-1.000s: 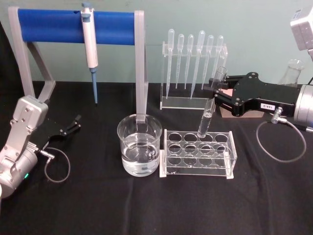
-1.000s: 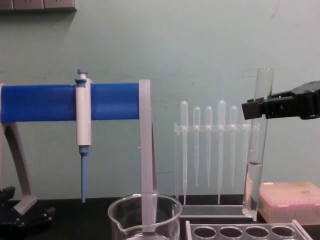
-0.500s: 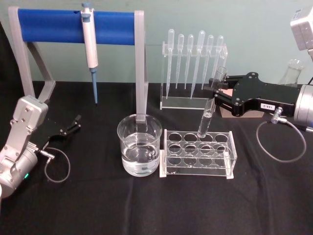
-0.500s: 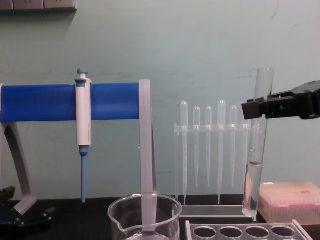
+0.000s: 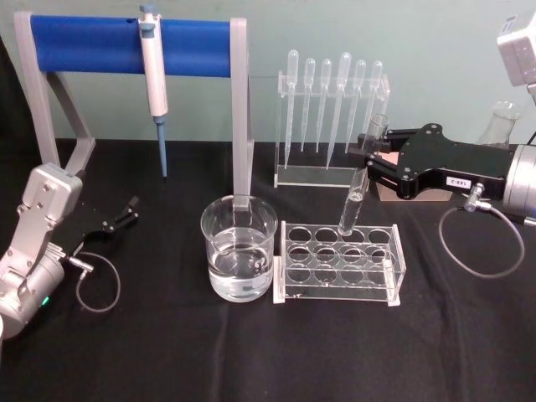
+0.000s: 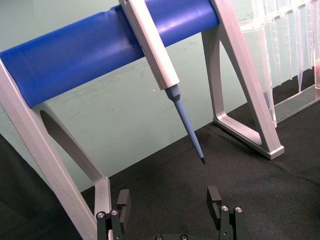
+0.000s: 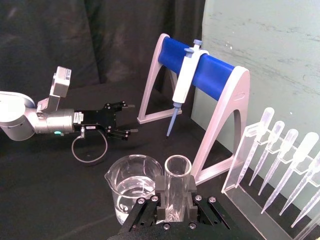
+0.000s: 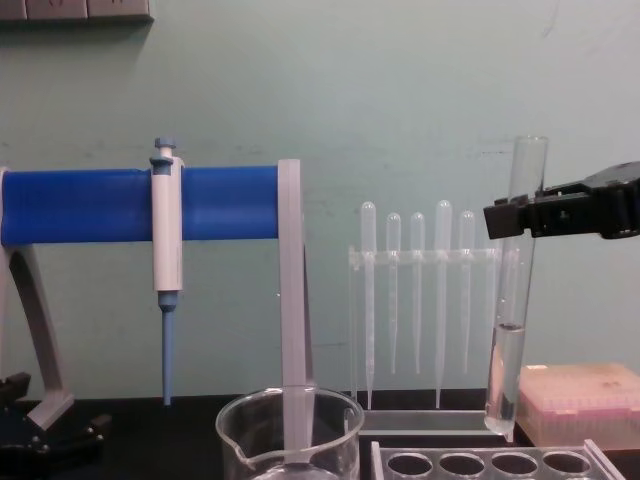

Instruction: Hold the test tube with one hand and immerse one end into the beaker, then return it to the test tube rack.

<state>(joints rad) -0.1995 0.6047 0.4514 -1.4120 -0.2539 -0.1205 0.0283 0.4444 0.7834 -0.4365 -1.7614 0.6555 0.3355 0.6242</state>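
Our right tool (image 5: 368, 159) is clamped on the upper part of the test tube (image 5: 356, 197), a little below its rimmed mouth. In the chest view the tube hangs about upright, with clear liquid in its lower part. Its rounded bottom hovers just above the back row of the test tube rack (image 5: 335, 289), touching nothing. We cannot tell whether the dip has been made. If it lies ahead, we would keep the grip firm and the tube upright so the liquid stays put. We would then raise the bottom above the rim of the beaker (image 5: 216, 251) before carrying it to our left, and lower it at the middle, away from the glass wall. The beaker stands just beside the rack's left end and is partly filled. Our left tool (image 6: 167, 195) rests on the table (image 5: 251, 352) far to the left, fingers apart and empty. Counting outward we find one tube, one beaker and one rack with what look like twelve holes. There are also six thin pipettes (image 5: 343, 100) in their clear holder behind, one blue-and-white pipette (image 5: 153, 79) on the blue stand (image 5: 84, 43) and one flask (image 5: 503, 124) at the right rear.
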